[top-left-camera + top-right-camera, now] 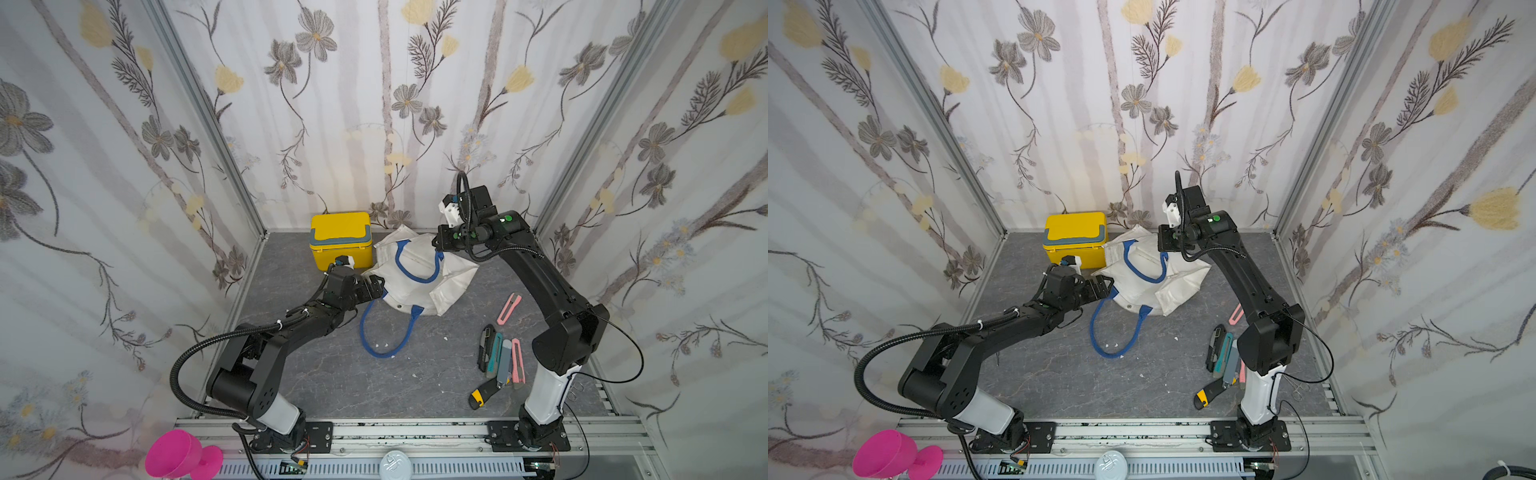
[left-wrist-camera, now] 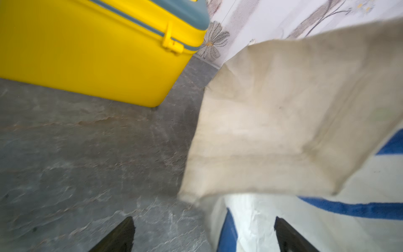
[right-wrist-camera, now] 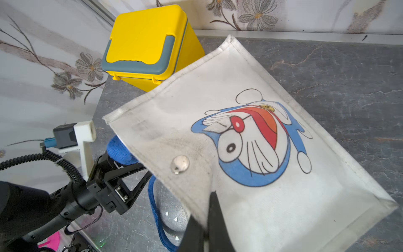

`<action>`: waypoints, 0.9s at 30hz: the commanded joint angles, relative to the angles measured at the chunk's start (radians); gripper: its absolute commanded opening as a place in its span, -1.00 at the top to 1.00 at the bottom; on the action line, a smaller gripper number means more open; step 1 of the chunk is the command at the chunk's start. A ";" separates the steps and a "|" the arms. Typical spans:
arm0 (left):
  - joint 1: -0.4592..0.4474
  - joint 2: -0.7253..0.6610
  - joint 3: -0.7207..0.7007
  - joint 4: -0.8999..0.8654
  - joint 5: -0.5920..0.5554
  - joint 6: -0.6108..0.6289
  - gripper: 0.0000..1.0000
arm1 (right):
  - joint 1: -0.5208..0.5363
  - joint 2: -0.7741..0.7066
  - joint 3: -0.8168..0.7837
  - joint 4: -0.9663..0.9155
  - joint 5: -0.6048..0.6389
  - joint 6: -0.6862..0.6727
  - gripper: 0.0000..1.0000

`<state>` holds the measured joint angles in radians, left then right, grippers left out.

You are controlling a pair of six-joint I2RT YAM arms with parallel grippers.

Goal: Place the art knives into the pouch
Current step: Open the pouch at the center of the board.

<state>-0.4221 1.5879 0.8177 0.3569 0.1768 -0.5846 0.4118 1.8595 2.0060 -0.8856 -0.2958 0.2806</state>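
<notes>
arms: left arm [image 1: 270,345] and right arm [image 1: 552,286], both chunky matte black
lowest links: white shells [image 1: 284,411] just above the bases
cables: ribbed black conduit [image 3: 65,165], plus thin loose wires
markings: little green dots [image 1: 507,218] on the joints
wrist cams: white bracket [image 3: 86,139], blue plug
bases: black screwed plates [image 1: 320,434] on the silver rail
fingers [image 2: 117,237]: plain black wedges

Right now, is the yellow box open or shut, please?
Shut: the yellow box has its lid flat on top, handle folded down.

1 pouch [image 1: 415,257], 1 yellow box [image 1: 338,226], 6 knives [image 1: 494,353], 2 robot arms [image 1: 266,353], 1 pink cup [image 1: 174,453]
</notes>
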 commanded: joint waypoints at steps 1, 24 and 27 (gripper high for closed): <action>-0.019 0.056 0.058 0.072 0.039 0.002 -1.00 | -0.006 -0.018 -0.005 0.062 -0.079 0.011 1.00; -0.069 0.259 0.191 0.115 0.070 -0.053 1.00 | -0.097 -0.136 -0.244 0.223 -0.199 0.069 1.00; -0.069 0.215 0.275 -0.064 0.123 0.024 1.00 | -0.118 -0.140 -0.274 0.217 -0.180 0.058 0.94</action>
<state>-0.4919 1.8347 1.0363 0.4221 0.2504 -0.6239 0.3058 1.7294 1.7473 -0.7208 -0.4580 0.3424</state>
